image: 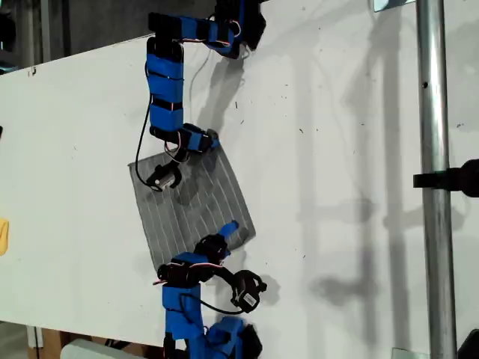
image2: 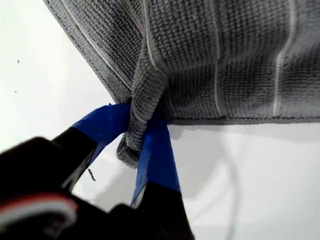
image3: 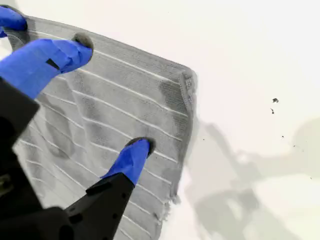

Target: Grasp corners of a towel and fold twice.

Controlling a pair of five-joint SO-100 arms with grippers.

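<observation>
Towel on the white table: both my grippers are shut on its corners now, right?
Not both. My first gripper is shut on a corner of the towel, but the second wrist view shows my second gripper open, jaws spread over the striped cloth. The towel is on the white table.

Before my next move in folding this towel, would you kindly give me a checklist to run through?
1. My first tool shut on a towel corner: ok.
2. My second tool shut on another corner: not ok, it is open over the cloth.
3. Towel flat apart from the pinched corner: ok.
4. Table beside the towel free for folding: ok.
5. Pinch deep enough to survive a lift: cannot tell.
</observation>
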